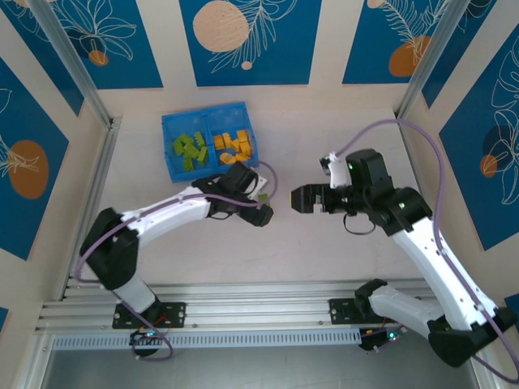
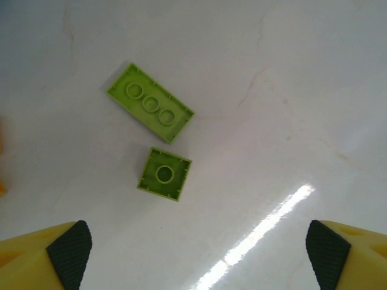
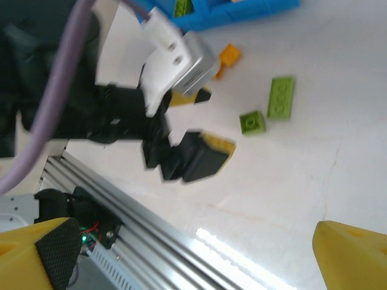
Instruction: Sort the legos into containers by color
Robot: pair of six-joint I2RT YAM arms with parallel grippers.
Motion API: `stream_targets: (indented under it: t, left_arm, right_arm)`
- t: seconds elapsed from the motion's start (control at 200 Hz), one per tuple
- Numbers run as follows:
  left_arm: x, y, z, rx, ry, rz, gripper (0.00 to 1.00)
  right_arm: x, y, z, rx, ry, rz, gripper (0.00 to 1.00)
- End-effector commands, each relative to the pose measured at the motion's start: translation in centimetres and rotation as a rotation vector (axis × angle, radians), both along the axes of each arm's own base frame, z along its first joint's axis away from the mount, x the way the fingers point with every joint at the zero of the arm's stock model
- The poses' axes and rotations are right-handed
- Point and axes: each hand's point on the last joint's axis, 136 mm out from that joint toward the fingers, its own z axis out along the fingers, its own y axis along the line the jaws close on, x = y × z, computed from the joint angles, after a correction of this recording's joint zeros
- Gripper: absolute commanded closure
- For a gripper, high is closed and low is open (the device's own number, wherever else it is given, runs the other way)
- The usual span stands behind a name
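Note:
Two lime green legos lie loose on the white table: a long one and a square one, both upside down. My left gripper hovers open just short of the square one, nothing between its fingers. An orange lego lies near the blue tray. The tray's left container holds green legos and its right container holds orange ones. My right gripper is open and empty, pointing at the left gripper.
The left arm reaches across the table's middle. The right arm comes in from the right. An aluminium rail runs along the near edge. Panelled walls close off the back and sides.

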Motion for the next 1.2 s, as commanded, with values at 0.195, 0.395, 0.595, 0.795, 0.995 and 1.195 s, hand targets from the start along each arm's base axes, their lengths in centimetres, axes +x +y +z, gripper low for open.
stream_targets:
  t: [0.195,0.395,0.595,0.795,0.995,1.195]
  left_arm:
    - [2.1,-0.8,-5.7,0.186,0.043,-0.108,0.20]
    - [1.5,-1.4,-7.4,0.186,0.107,-0.140,0.37]
    - [0.8,0.2,-8.9,0.251,0.115,-0.148,0.59]
    - [1.2,-0.4,-6.2,0.179,0.061,-0.130,0.67]
    - [4.5,1.7,3.1,-0.010,-0.083,0.020,0.69]
    - [10.9,9.2,10.9,-0.071,-0.251,0.271,0.69]
  right_arm:
    - [-2.7,-1.4,-3.7,-0.018,0.174,-0.057,0.00]
    - [-2.2,-1.6,-3.3,-0.032,0.151,-0.070,0.00]
    - [-1.4,-1.8,-3.7,-0.040,0.167,-0.104,0.00]
    - [-0.9,-1.5,-3.6,-0.033,0.176,-0.107,0.00]
    - [0.0,-1.5,-2.7,-0.016,0.157,-0.146,0.00]
    - [0.7,-1.4,-2.7,-0.012,0.159,-0.160,0.00]
